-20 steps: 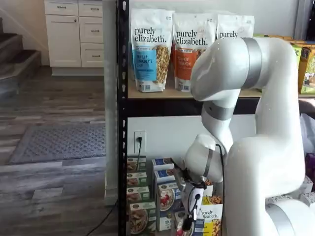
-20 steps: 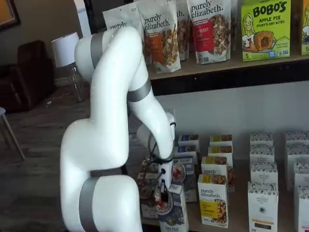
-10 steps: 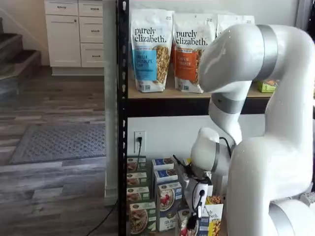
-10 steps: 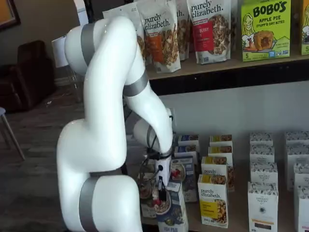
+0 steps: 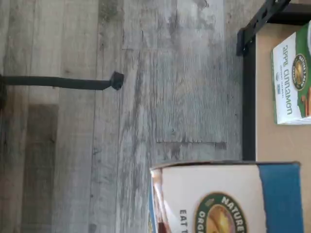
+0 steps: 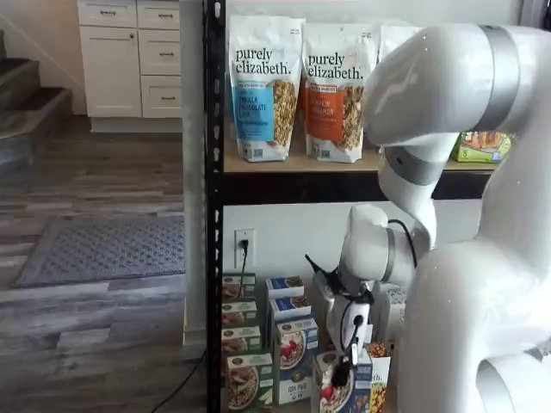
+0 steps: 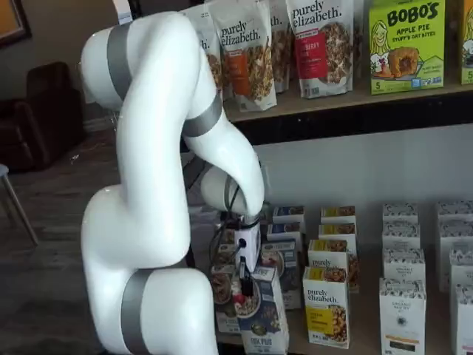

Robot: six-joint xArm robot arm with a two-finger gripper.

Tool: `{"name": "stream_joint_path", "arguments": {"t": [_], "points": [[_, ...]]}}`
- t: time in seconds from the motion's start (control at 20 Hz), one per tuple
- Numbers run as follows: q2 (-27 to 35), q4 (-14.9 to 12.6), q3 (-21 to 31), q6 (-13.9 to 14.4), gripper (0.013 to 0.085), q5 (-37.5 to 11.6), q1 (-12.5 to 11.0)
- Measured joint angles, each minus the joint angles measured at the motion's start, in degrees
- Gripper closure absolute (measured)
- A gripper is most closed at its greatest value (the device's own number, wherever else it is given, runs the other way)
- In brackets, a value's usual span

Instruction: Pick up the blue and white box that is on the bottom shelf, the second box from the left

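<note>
The blue and white box (image 7: 260,316) hangs tilted in front of the bottom shelf (image 5: 279,145), out of its row, and my gripper (image 7: 244,287) is shut on its top edge. Both shelf views show the black fingers pinching the carton; the box (image 6: 349,392) is partly cut off by the picture's edge in one shelf view. In the wrist view the box's top (image 5: 228,199) fills the near part of the picture, white and blue with a round gold-green logo, held over the wood floor just outside the rack's black frame (image 5: 248,97).
Green cartons (image 6: 244,379) stand in a row at the shelf's left end, and one lies in the wrist view (image 5: 291,77). A yellow "purely elizabeth" carton (image 7: 326,307) and white cartons (image 7: 403,310) stand to the right. Granola bags (image 6: 263,86) fill the board above. A black upright (image 6: 213,215) borders the rack.
My arm has drawn back from the shelf with the box in its grip, carrying it outward and slightly up. The upper arm has risen a little, hiding slightly more of the shelf above in one shelf view.
</note>
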Motion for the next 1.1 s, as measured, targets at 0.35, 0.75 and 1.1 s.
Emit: {"name": "stream_joint_path", "arguments": {"t": [0.35,0.75,1.1], "points": [[-5.23,-2.91,1.03,3.34,0.0490,4.05,0.21],[-9.83,-6.33,1.47,6.77,0.0490,9.26,0.24],[-12.86,-8.03,1.17,8.36,0.0490,14.03,0.04]]}}
